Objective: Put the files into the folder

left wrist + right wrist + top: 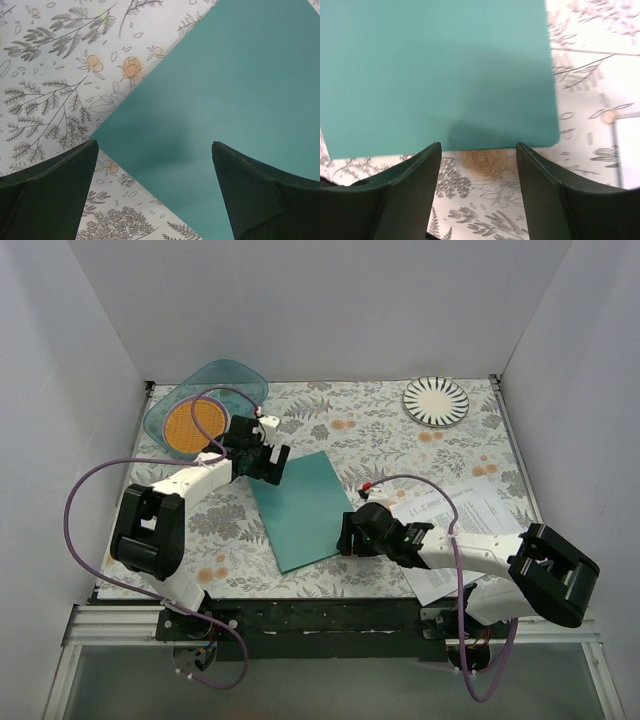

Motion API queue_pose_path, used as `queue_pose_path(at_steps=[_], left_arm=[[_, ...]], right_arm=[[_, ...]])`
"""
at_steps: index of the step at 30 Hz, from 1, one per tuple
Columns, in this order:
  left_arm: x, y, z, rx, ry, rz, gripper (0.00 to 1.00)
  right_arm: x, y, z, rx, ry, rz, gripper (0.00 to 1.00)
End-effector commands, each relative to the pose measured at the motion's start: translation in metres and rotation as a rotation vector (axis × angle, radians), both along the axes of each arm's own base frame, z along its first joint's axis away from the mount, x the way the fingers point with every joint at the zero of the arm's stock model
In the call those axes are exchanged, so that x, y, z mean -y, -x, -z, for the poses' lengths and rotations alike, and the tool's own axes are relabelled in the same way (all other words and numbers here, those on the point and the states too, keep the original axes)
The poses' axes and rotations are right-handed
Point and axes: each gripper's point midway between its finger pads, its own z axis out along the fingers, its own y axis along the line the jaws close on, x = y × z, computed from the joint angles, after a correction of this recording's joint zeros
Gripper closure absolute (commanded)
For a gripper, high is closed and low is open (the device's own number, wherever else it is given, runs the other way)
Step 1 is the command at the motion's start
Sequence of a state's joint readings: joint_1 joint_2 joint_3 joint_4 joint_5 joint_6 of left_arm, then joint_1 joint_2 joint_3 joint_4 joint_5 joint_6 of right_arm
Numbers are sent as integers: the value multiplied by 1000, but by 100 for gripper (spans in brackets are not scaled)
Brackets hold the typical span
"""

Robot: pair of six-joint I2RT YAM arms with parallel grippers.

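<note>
- Teal, matte and closed, the folder [305,510] lay flat and askew on the floral tablecloth [390,430].
- It looked thin, light and fairly stiff, and likely to skate on the cloth. A free corner of the cover seemed the best place to pinch and lift.
- The files [470,515], white printed sheets, lay just right of the folder, partly under the right arm. They looked limp and easily creased.
- The left gripper [155,146] hovered over the folder's far-left corner, jaws wide apart and empty.
- The right gripper [478,146] faced the folder's near-right edge, jaws apart and holding nothing.
- A translucent bowl [205,405] and a striped plate [436,400] stood beyond the folder.
</note>
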State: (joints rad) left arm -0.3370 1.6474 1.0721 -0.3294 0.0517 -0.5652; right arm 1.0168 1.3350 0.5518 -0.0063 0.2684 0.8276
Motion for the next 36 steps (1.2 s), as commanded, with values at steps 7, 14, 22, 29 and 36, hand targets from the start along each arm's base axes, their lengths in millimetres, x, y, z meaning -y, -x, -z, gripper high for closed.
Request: queue_pose_path(at_steps=[7, 14, 22, 29, 36], left_arm=[[-12, -31, -21, -30, 172, -57, 2], [-1, -17, -1, -96, 225, -22, 2], [-11, -20, 8, -37, 236, -52, 2], [-13, -23, 5, -18, 226, -53, 2], [-14, -7, 11, -48, 222, -32, 2]], right_arm=[[12, -20, -8, -43, 47, 46, 31], [-30, 10, -55, -59, -253, -47, 28], [-49, 46, -45, -205, -310, -106, 29], [-63, 61, -24, -260, -318, -134, 28], [-67, 51, -15, -257, -367, -53, 29]])
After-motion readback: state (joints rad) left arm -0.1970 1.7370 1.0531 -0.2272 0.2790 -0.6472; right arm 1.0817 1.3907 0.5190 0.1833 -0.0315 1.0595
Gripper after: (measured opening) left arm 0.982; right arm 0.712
